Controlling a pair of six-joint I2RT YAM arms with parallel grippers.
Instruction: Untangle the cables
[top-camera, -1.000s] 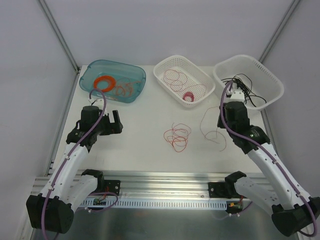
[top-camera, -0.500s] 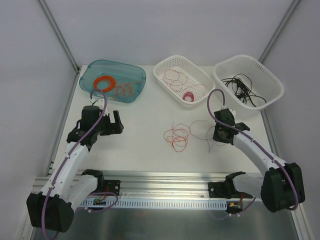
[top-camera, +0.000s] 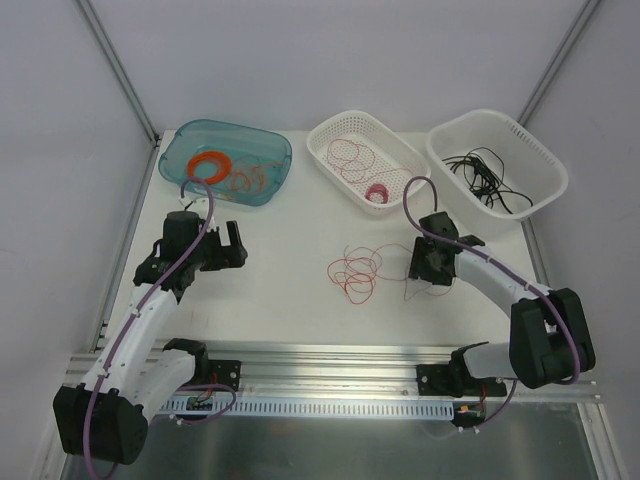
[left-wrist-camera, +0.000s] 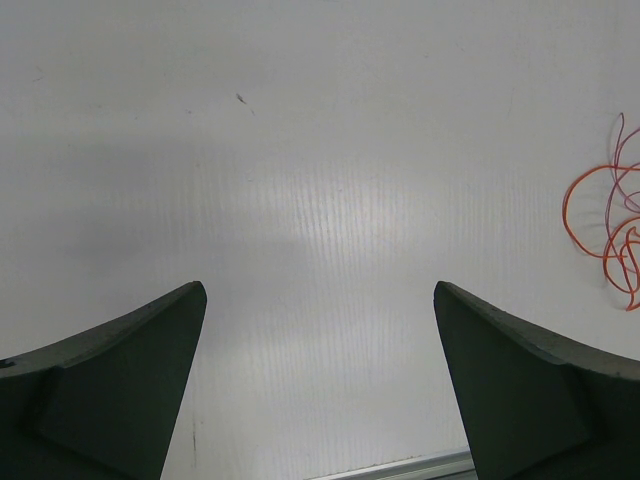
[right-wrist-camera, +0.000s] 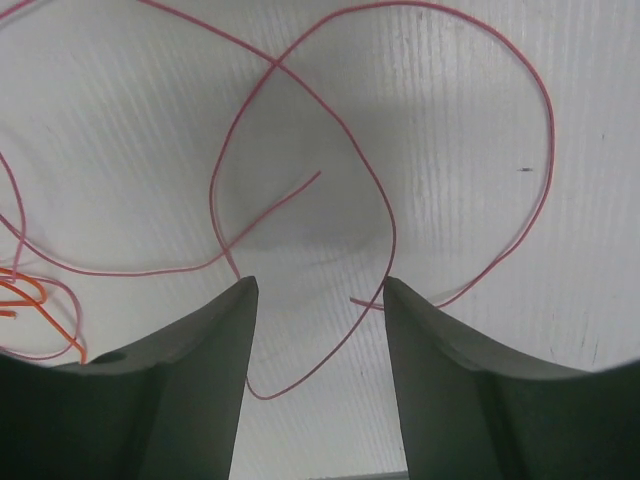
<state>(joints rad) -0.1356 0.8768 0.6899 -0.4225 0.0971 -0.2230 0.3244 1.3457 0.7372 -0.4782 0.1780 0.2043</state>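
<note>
table (left-wrist-camera: 300, 150): matt white, finely ribbed; cables (top-camera: 350, 275): smooth thin sheath; tub (top-camera: 228, 125): translucent teal plastic

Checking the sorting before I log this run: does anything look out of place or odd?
Only the tangle of red and orange cables on the table: two colours looped together. The right gripper has its jaws open astride a red strand. Nothing looks spilled or damaged.
</note>
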